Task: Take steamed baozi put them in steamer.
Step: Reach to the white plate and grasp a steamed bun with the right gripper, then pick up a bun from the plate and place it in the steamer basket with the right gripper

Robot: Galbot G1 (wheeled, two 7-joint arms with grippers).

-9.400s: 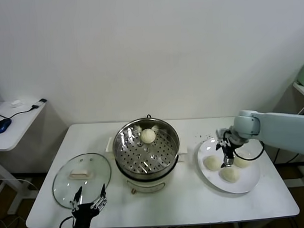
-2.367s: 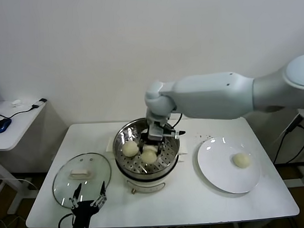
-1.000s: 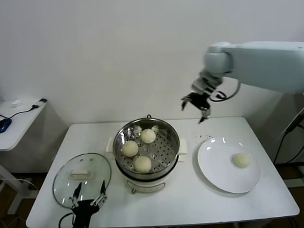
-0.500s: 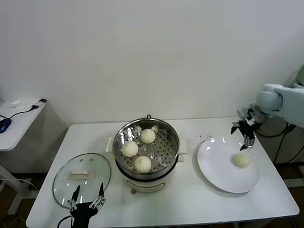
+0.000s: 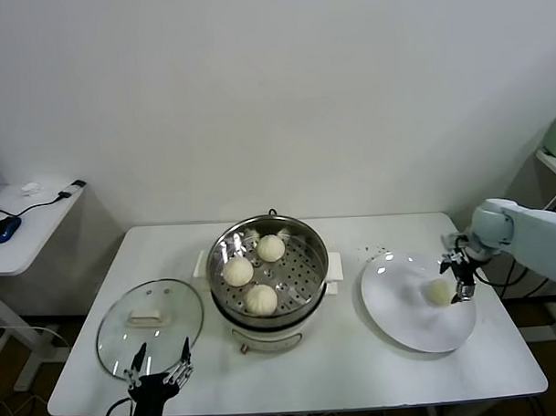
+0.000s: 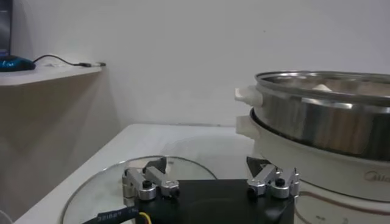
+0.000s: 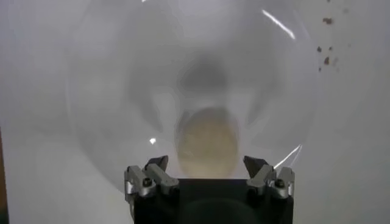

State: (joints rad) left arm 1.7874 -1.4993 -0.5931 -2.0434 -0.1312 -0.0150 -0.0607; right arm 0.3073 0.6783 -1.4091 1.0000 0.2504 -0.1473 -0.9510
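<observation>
The steamer, a steel pot with a perforated tray on a cream base, stands mid-table and holds three cream-white baozi. A last baozi lies on the white plate at the right. My right gripper hangs open just above that bun, a finger on each side of it, not closed on it. My left gripper waits open at the table's front edge by the glass lid. From the left wrist view the steamer's steel wall shows close by.
A round glass lid with a white handle lies flat at the front left. Dark crumbs dot the table behind the plate. A side desk with a blue mouse and cable stands to the left, a white wall behind.
My right arm has swung from above the steamer out to the right and come down over the bun on the plate. Three buns now lie in the steamer. The left arm has stayed put.
</observation>
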